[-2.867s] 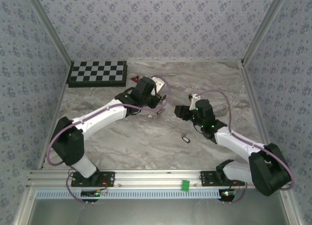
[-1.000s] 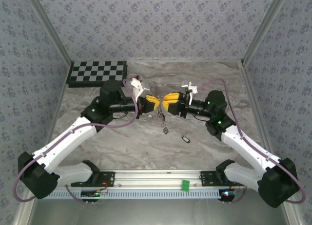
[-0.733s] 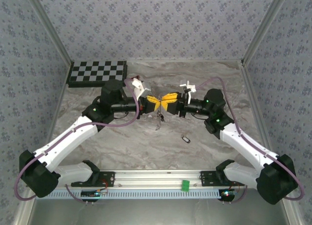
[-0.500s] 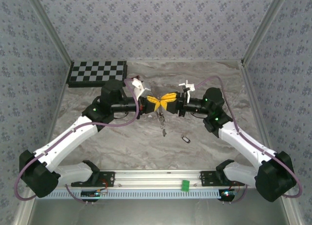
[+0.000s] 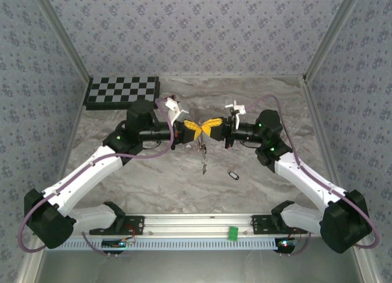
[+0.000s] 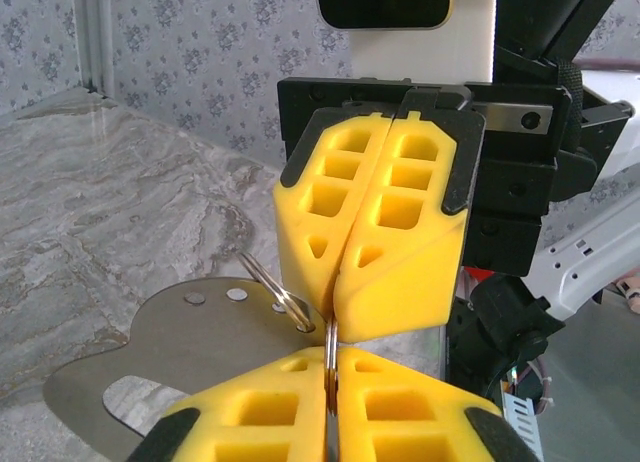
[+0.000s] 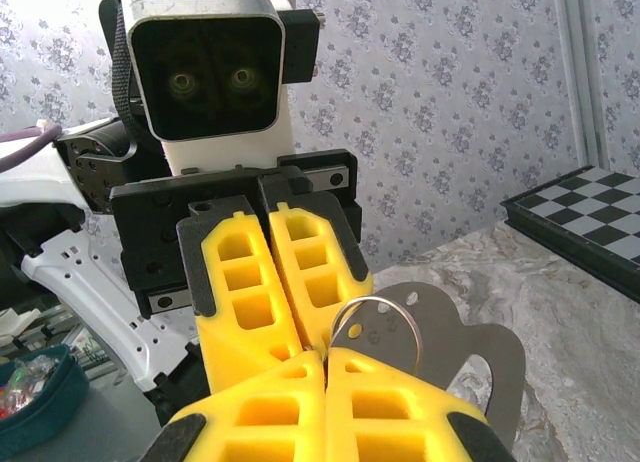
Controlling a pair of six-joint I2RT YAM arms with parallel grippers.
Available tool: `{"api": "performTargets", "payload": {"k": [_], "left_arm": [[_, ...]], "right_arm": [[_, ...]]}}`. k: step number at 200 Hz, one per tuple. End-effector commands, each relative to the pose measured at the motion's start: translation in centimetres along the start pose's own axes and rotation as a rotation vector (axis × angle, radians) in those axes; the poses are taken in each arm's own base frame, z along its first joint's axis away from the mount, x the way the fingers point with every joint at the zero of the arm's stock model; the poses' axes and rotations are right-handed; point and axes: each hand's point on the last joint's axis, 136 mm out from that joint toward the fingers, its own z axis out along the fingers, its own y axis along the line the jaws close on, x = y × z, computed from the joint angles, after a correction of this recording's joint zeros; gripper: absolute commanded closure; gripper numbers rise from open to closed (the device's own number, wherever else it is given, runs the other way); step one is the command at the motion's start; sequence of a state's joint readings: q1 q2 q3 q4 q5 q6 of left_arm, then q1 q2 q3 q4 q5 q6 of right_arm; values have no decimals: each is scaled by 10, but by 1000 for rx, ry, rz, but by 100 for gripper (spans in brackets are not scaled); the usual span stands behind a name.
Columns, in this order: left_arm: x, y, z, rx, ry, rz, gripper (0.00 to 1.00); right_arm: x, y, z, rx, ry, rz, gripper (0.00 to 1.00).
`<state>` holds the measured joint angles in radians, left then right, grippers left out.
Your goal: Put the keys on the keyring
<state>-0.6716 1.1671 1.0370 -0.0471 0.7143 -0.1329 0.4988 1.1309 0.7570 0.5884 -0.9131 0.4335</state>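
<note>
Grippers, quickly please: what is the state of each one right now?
Left gripper: closed, pinching the keyring.
Right gripper: closed, apparently pinching the same keyring.

White arms point(image 5: 92, 171), seemingly purple cables point(image 5: 272, 100)

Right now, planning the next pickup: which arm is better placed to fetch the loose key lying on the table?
Probably the right arm. The loose key lies on the right gripper's side of the table, while the left gripper, shut on the keyring, could hold it alone.
</note>
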Motion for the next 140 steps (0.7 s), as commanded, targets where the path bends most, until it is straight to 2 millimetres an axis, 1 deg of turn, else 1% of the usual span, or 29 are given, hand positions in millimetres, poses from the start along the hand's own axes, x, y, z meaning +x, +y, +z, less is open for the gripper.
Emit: {"api": "performTargets", "payload": {"k": [1,18,51,70,83,98,116,126,140], "left_arm": [[-26,-8,-7,26,-65,55,86],[-25,-7,-7,22,-66,52,87],[-24,-6,-6,22,-67,52,88],[-25,-5,-4,28,-66,47,100],[-25,-6,-4,34,-66,44,100],[-25,-6,-3,41,-71,40,100],[-26,-8,-3,51,-81,37,100],[-25,-8,-4,54,-82,37,100],[-25,-9,-4,55,-81,37,100]], "right_arm": [[-17,4,-6,8,-54,-28,100],[-19,5,-7,5,-61,-28,100],[-16,3,-6,1,-53,-21,100],[-15,3,-5,-3,-51,-17,100],[-14,5,-3,-13,-43,-19,100],[-11,2,-2,1,-35,-13,100],[-8,-2,-2,20,-29,-11,84],[-6,-3,-2,23,-26,-10,80],[-5,-4,-1,22,-21,-7,79]]}}
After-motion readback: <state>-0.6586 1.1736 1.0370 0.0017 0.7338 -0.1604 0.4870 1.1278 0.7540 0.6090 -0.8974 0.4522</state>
